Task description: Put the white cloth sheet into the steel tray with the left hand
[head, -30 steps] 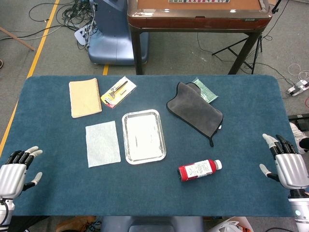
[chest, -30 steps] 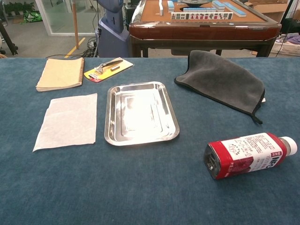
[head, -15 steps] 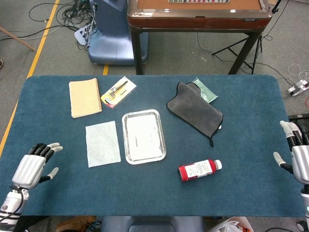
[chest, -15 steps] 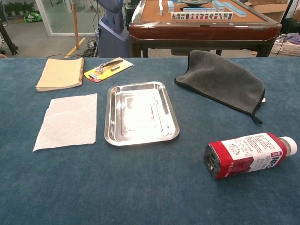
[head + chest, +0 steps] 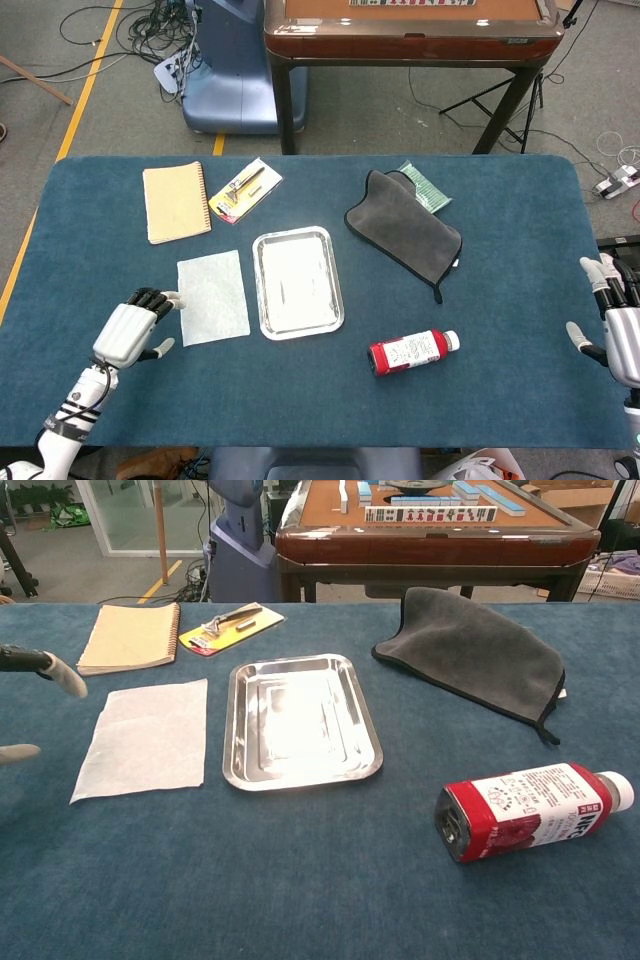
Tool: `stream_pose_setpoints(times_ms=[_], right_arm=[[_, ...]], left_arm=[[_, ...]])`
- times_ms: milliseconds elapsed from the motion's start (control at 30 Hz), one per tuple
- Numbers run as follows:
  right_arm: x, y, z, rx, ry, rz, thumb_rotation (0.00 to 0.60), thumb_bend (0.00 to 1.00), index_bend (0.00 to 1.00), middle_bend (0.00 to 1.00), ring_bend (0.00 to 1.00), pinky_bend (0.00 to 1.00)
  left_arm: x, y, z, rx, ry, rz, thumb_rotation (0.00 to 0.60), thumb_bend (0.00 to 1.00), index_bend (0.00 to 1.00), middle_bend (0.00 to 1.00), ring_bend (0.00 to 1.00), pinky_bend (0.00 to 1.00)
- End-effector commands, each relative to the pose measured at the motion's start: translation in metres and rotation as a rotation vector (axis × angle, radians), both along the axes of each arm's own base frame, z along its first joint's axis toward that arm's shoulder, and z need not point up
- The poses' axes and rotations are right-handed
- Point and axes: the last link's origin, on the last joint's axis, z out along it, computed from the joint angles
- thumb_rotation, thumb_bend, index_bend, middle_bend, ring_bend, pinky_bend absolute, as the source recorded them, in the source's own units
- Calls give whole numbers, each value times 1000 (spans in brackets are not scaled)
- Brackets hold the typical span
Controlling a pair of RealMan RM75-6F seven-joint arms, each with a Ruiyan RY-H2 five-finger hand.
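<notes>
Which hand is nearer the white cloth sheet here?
Left. The left hand sits just off the white cloth sheet's left edge; the right hand is at the table's far right edge.

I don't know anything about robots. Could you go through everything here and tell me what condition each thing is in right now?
White cloth sheet: flat on the table, not held.
Rectangular steel tray: empty, upright.
Red plastic bottle: on its side, capped.
Dark grey towel: folded, lying flat.
Tan spiral notebook: closed.
Left hand: open, beside the sheet.
Right hand: open, at the table's edge.
</notes>
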Motion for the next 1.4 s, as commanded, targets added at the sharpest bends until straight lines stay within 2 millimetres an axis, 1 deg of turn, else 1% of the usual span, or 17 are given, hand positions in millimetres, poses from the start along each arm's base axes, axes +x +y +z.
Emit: stream_pose_setpoints(times_ms=[33, 100, 200, 467, 933, 1400], right_arm=[[-1, 1, -1, 1, -5, -2, 600, 245, 109, 182, 75, 174], [-3, 2, -1, 6, -9, -6, 600, 245, 112, 182, 75, 174], [-5, 4, -1, 10, -12, -13, 600, 245, 113, 181, 75, 174], [-10, 7, -3, 19, -24, -30, 600, 245, 113, 181, 75, 174], [-15, 11, -2, 24, -37, -42, 600, 245, 113, 181, 75, 174], [-17, 13, 0, 22, -44, -51, 600, 245, 113, 181, 76, 174]], left_arm=[[2, 4, -15, -20, 36, -6, 600, 200, 228, 257, 184, 136], [3, 5, -22, -22, 51, -6, 600, 195, 209, 252, 176, 132], [4, 7, -32, -27, 72, -4, 600, 194, 208, 240, 172, 128], [11, 12, -54, -22, 61, 22, 600, 195, 261, 239, 173, 128], [22, 12, -75, -34, 78, 14, 600, 195, 262, 239, 172, 116], [21, 16, -88, -37, 103, 12, 600, 195, 262, 239, 172, 109]])
